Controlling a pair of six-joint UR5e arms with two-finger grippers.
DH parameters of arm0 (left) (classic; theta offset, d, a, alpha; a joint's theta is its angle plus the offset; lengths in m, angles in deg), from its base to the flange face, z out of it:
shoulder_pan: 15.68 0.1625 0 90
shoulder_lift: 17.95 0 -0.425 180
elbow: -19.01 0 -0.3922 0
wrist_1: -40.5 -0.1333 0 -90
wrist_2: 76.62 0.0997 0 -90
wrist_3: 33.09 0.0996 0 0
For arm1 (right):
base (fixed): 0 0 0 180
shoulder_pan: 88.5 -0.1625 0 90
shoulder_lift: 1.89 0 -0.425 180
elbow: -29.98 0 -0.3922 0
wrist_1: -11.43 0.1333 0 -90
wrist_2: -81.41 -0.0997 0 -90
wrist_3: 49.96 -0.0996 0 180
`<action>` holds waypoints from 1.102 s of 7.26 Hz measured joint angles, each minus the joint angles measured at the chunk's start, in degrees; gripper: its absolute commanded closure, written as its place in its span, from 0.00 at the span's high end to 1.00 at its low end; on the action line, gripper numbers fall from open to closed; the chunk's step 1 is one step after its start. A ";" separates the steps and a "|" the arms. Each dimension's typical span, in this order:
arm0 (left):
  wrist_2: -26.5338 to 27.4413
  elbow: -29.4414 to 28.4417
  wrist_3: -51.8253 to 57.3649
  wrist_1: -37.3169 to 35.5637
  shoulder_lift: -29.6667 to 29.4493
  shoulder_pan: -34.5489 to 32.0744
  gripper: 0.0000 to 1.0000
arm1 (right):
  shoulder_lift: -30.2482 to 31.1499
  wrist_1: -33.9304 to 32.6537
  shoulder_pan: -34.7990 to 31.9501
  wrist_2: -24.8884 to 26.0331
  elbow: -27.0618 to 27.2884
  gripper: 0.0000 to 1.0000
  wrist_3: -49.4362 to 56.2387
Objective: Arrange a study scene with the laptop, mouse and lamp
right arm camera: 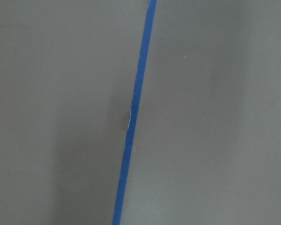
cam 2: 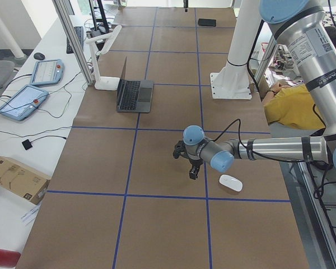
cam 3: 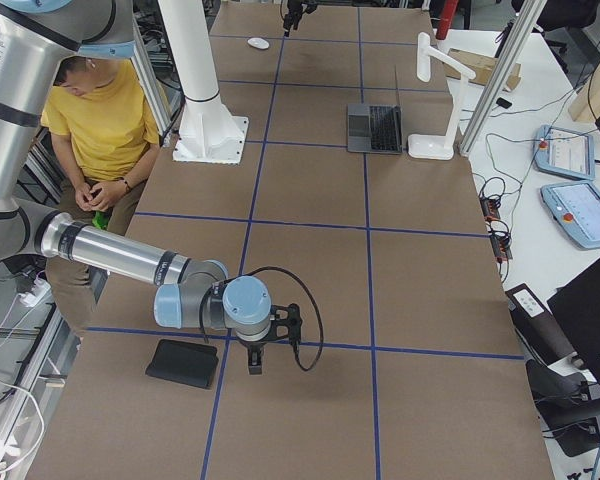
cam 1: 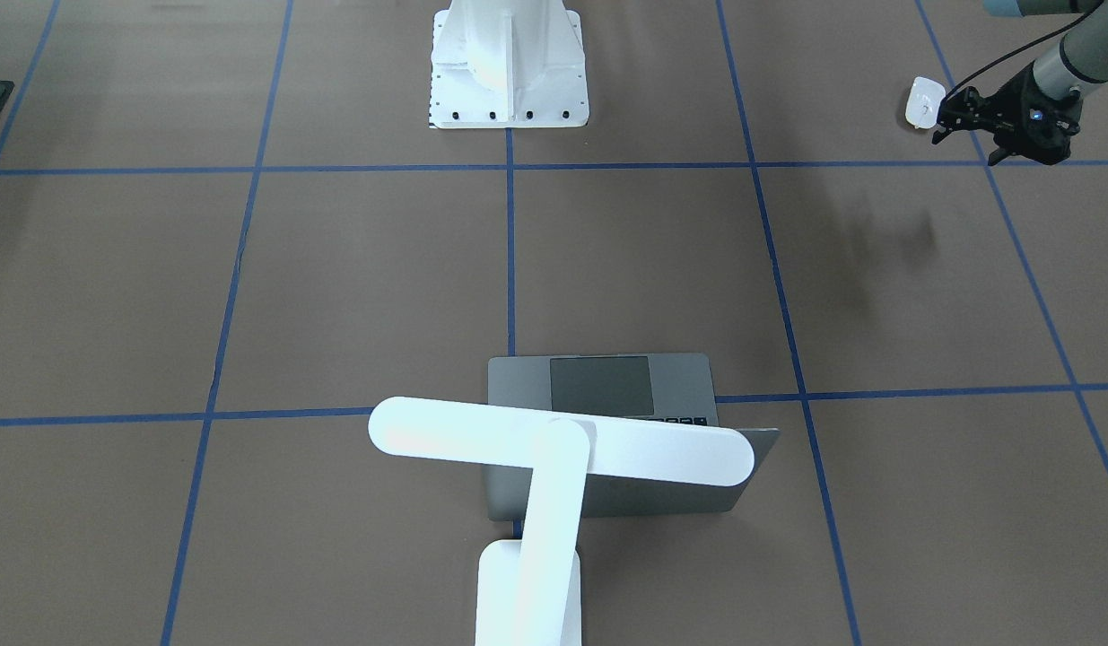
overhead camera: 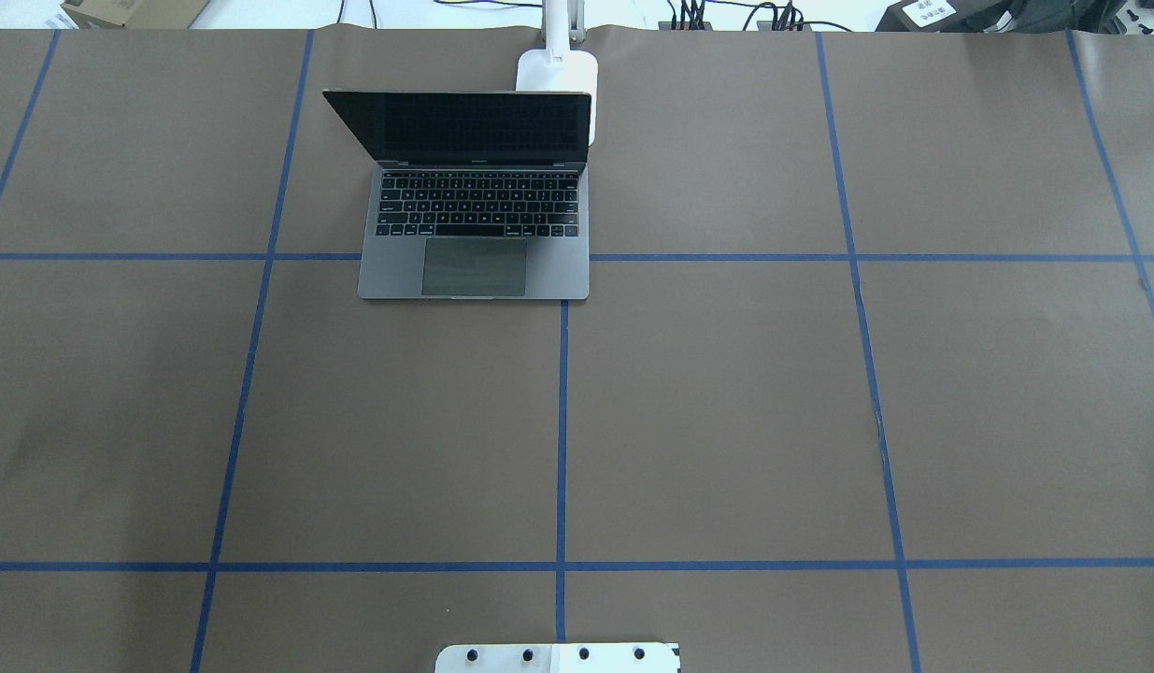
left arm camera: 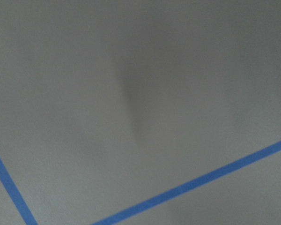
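Note:
The grey laptop [overhead camera: 474,252] stands open at the table's far side, left of centre. Right behind it is the white lamp [cam 1: 554,453], whose bar head hangs over the lid. The white mouse [cam 2: 231,182] lies on the table near the robot's left end, also seen small in the front view as the mouse [cam 1: 924,101]. My left gripper [cam 1: 963,149] hovers above the table just beside the mouse, not touching it, and its fingers look open and empty. My right gripper [cam 3: 255,362] points down near the opposite end; it is open and empty. Both wrist views show only bare table and blue tape.
A flat black mat [cam 3: 182,362] lies just beside the right gripper. The white bolted pedestal [cam 1: 509,72] stands at the robot's side, mid-table. A seated person in yellow [cam 3: 100,120] is beside the table. Tablets and cables lie past the far edge.

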 measured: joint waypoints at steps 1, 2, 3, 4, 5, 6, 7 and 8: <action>-0.35 -0.04 4.24 -3.91 -1.83 -3.32 0.99 | 0.66 0.57 -0.02 -0.98 0.21 0.96 -5.89; -0.47 -0.13 6.80 -6.23 -3.01 -5.29 0.99 | -0.27 0.86 -0.02 -1.37 0.63 0.96 -14.71; -0.54 -0.24 7.82 -7.18 -3.57 -6.27 1.00 | -1.79 0.83 -0.03 -1.36 1.03 0.96 -24.49; -0.57 -0.52 8.18 -7.55 -3.86 -7.47 1.00 | -2.85 0.68 -0.03 -1.13 1.48 0.96 -35.14; -0.53 -1.44 8.29 -7.69 -4.14 -10.07 1.00 | -3.17 0.56 -0.10 -0.99 2.02 1.00 -45.38; -0.51 -2.66 8.35 -7.69 -4.54 -12.93 1.00 | -2.93 0.65 -0.41 -0.82 2.59 1.00 -53.30; -0.52 -3.46 8.40 -7.67 -4.93 -14.68 1.00 | -1.60 1.00 -1.24 -0.60 3.55 1.00 -58.05; -0.53 -3.82 8.40 -7.71 -5.17 -15.46 1.00 | 0.33 1.17 -2.79 -0.36 4.28 1.00 -60.09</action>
